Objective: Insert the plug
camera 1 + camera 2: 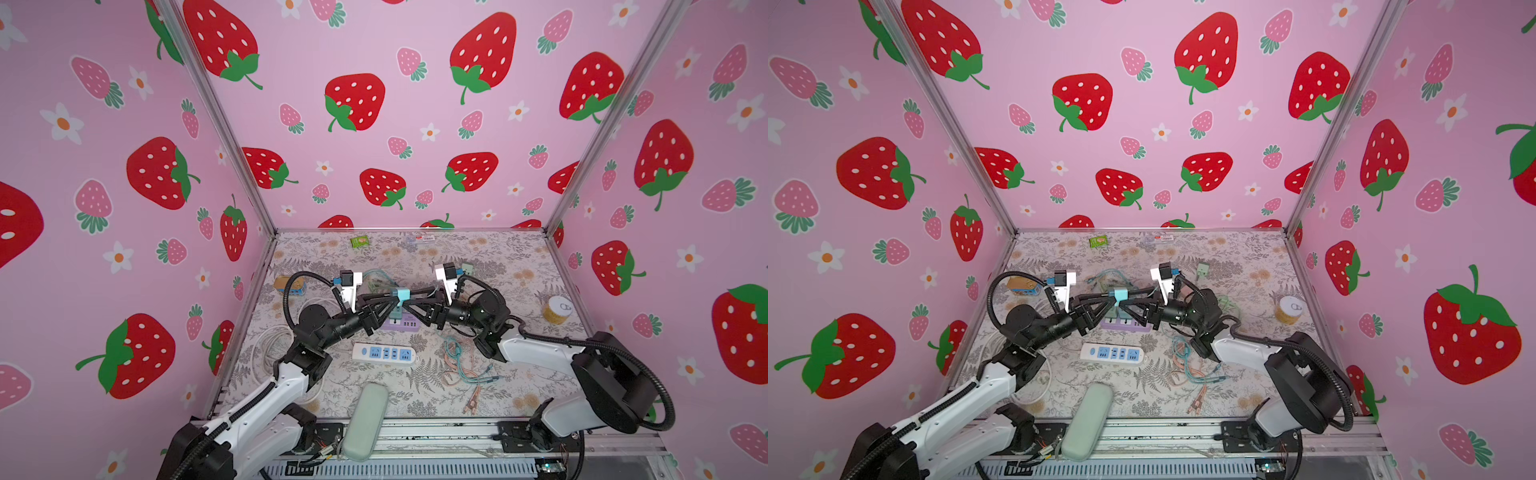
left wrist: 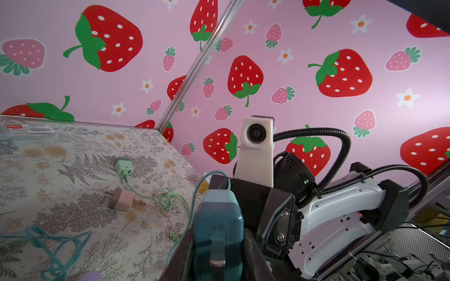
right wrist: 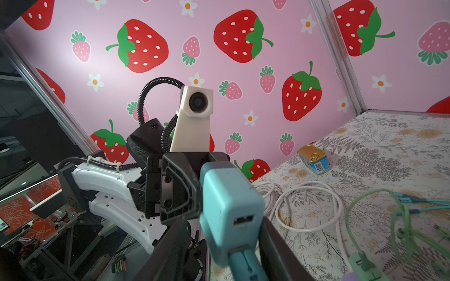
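Left pincer (image 1: 394,297) clamps the teal plug (image 1: 403,295) above the purple power strip (image 1: 401,325), middle of the tabletop (image 1: 490,257); my right pincer (image 1: 412,299) flanks the plug, gripping or slack I cannot tell.

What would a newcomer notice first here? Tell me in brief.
First, the loud pink strawberry walls that close in the floral table. Then, mid-table, the left gripper and the right gripper meet tip to tip at a light blue plug, over a purple power strip. A white power strip lies nearer the front, beside loose cables.
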Motion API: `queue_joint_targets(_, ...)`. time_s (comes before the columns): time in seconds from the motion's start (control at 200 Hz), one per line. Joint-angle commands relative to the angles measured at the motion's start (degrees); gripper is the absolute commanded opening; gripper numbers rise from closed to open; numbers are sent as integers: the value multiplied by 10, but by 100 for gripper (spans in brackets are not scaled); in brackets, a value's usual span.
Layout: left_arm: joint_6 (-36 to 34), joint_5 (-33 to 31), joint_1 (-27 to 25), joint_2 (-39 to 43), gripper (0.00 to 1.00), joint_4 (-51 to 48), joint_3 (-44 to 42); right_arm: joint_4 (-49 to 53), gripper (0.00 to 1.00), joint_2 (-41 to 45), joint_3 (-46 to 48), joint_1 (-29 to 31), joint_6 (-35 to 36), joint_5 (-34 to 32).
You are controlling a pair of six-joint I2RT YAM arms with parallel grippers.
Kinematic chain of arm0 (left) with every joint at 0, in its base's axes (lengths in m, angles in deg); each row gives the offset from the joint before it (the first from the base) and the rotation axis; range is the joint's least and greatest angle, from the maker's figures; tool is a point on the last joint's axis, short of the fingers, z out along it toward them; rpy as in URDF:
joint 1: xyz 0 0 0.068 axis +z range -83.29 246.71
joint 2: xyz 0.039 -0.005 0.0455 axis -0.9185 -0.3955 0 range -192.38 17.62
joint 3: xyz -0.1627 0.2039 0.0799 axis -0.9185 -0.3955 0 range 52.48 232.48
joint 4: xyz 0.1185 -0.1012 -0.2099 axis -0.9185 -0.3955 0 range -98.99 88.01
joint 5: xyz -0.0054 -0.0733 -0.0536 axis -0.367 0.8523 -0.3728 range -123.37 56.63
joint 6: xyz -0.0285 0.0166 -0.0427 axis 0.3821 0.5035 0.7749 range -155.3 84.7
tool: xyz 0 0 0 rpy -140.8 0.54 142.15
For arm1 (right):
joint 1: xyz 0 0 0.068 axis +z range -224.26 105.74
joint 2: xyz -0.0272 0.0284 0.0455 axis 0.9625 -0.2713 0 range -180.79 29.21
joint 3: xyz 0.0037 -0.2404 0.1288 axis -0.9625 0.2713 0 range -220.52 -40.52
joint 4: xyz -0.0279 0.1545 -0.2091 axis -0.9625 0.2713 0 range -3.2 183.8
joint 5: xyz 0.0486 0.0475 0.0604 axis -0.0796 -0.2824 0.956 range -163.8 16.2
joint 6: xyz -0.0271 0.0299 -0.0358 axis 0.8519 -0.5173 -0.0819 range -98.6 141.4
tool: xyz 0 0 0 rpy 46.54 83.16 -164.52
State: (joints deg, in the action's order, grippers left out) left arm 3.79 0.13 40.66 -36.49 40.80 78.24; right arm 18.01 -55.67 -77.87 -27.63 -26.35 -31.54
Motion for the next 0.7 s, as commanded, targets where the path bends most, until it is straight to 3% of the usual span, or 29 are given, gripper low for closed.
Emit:
queue_joint_targets(0.0,-12,-43,0,18,0,1,16,0,60,19,0,4,1,62)
queue_joint_targets(0.31,2,-74,1,24,0,20,10,45,71,22,-7,8,18,114)
queue_joint_targets(0.48,8,-76,0,26,0,23,13,73,72,15,-13,9,31,120)
queue_joint_targets(0.695,16,-73,0,44,0,32,-4,93,64,38,-17,4,30,37)
